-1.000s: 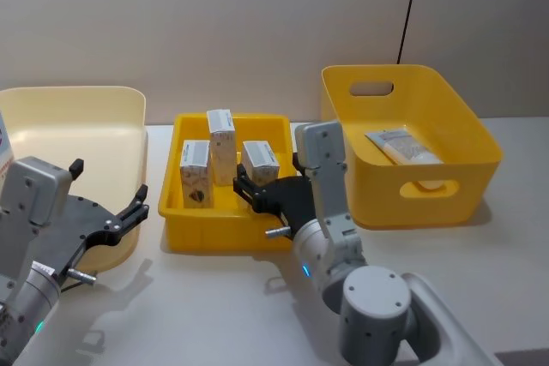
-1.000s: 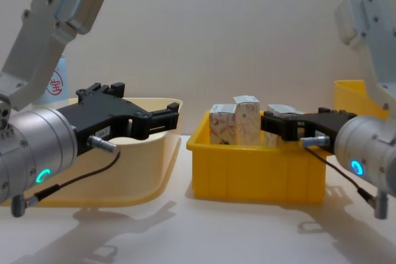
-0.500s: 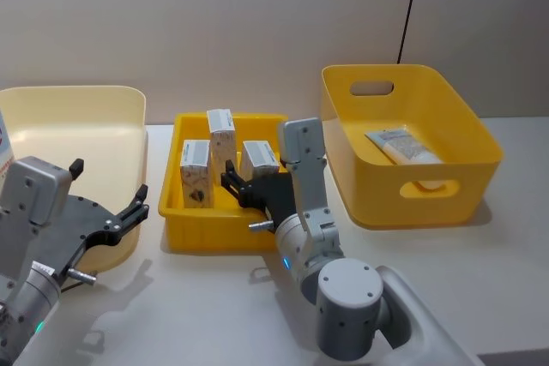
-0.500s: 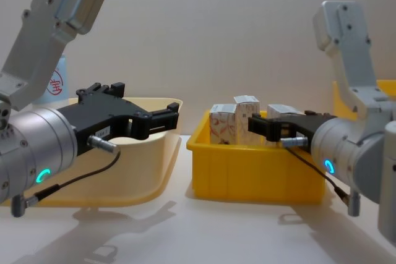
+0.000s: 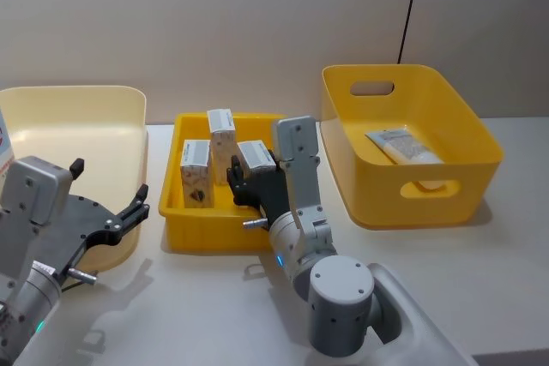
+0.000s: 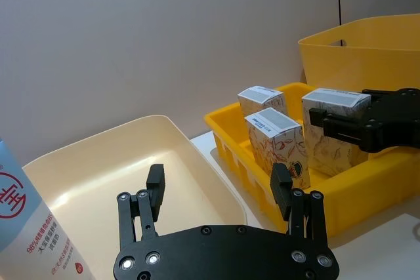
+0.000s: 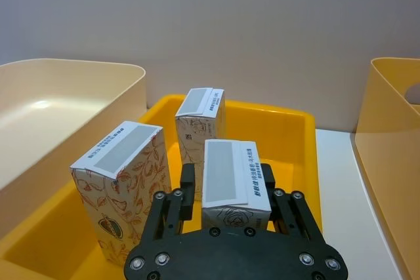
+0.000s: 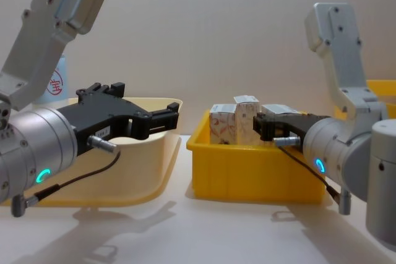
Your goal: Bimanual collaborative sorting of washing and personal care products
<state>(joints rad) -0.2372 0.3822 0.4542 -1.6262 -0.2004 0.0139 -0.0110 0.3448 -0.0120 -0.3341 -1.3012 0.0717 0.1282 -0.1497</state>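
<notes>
Overhead, the right gripper [image 5: 246, 184] reaches into the low yellow tray [image 5: 225, 233], its fingers set either side of one white carton [image 5: 256, 157]; two more cartons [image 5: 208, 165] stand upright beside it. A squeeze tube [image 5: 401, 145] lies in the deep yellow bin [image 5: 446, 173]. The left gripper [image 5: 129, 214] hovers, fingers spread, at the cream bin [image 5: 81, 139].

From the left wrist, a pale-blue and white package stands in that cream bin.

From the right wrist, fingers [image 7: 186, 189] flank the carton; whether they press it is unclear.

From the chest, the tray rests on the tabletop [image 8: 204, 230].
</notes>
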